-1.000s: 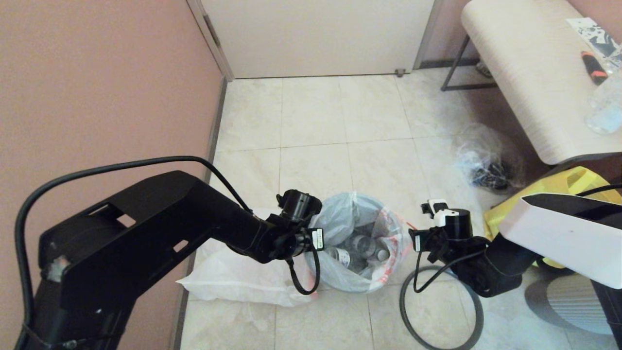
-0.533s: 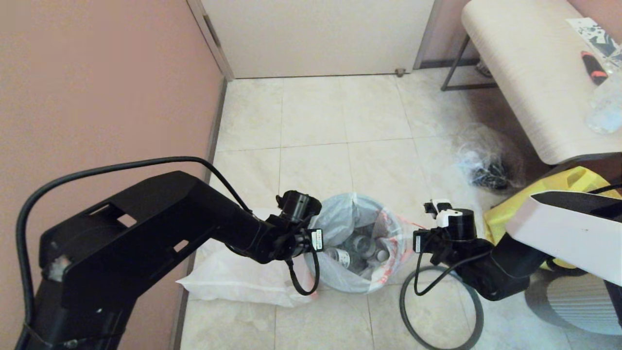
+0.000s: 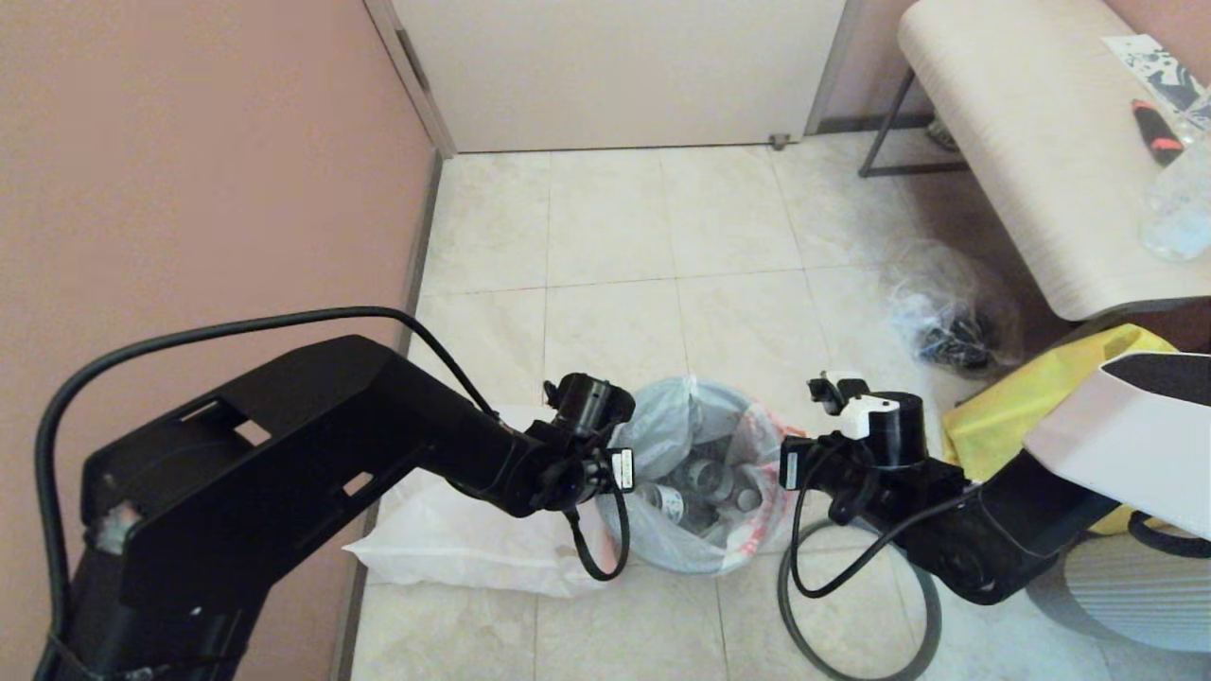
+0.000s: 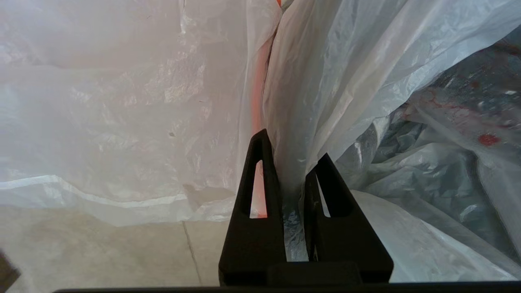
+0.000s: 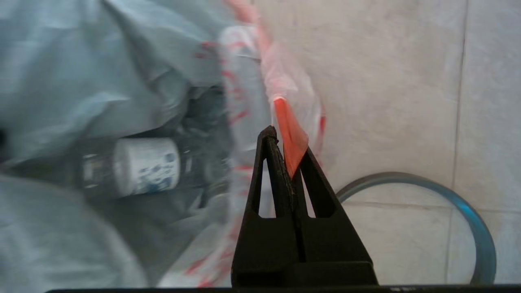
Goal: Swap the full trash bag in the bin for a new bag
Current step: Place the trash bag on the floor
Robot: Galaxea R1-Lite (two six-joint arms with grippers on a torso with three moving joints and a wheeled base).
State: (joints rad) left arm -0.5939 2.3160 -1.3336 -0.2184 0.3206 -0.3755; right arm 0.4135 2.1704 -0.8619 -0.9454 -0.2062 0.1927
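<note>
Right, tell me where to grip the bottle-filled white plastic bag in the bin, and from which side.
Grip the white bag by its rim on both sides of the bin, from outside. The left hand pinches bunched film; the right hand pinches the orange-red handle strip. Bottles fill its middle.

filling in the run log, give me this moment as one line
step: grip full trash bag | left gripper: shut on bag edge | right gripper: shut on orange-red handle | bag in bin

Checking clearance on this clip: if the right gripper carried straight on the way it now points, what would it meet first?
The right gripper, shut on the full trash bag's orange handle, points down past the bag's edge; beyond it probably the floor, though depth is unclear.
</note>
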